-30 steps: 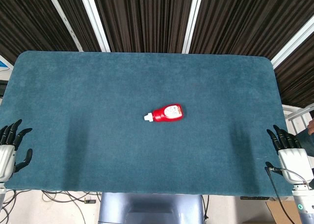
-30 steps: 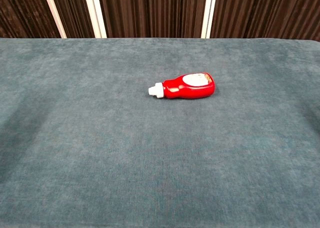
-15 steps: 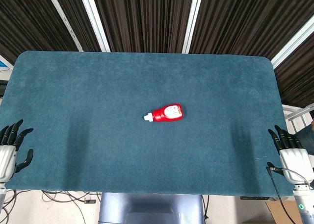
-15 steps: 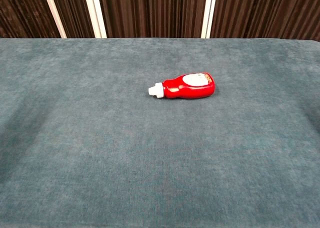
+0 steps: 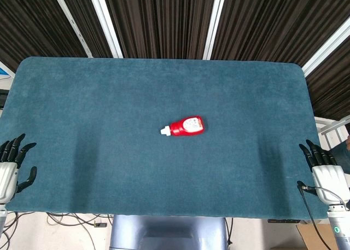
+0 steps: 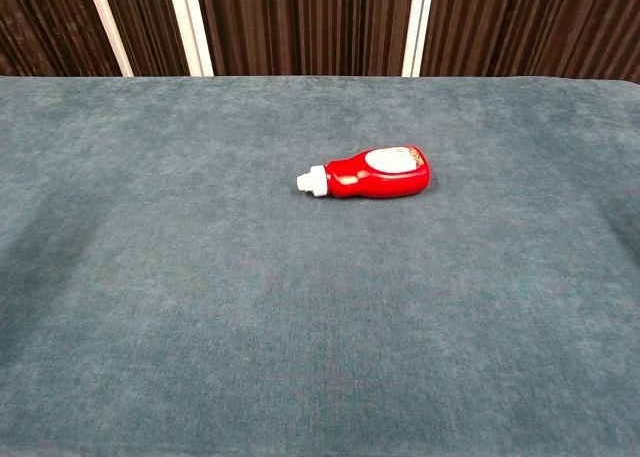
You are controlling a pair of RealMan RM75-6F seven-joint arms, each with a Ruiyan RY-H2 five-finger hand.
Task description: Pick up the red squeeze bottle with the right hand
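Head view showed the red squeeze bottle [image 5: 187,126] lying on its side mid-table [image 5: 109,108], white cap leftward. The right hand [image 5: 325,172] and left hand [image 5: 10,170] were empty, fingers spread, well apart from it. Likely light, slick, yielding plastic; grasp across the body.

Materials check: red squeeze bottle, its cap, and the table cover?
Red squeeze bottle: looks like glossy plastic, going by the soft highlights along its body; a white printed label sits on the upper side.
Cap: white, matte, probably plastic too.
Table cover: teal fabric, felt or short-pile carpet by its fuzzy, light-absorbing texture; exact weave is too fine to tell.
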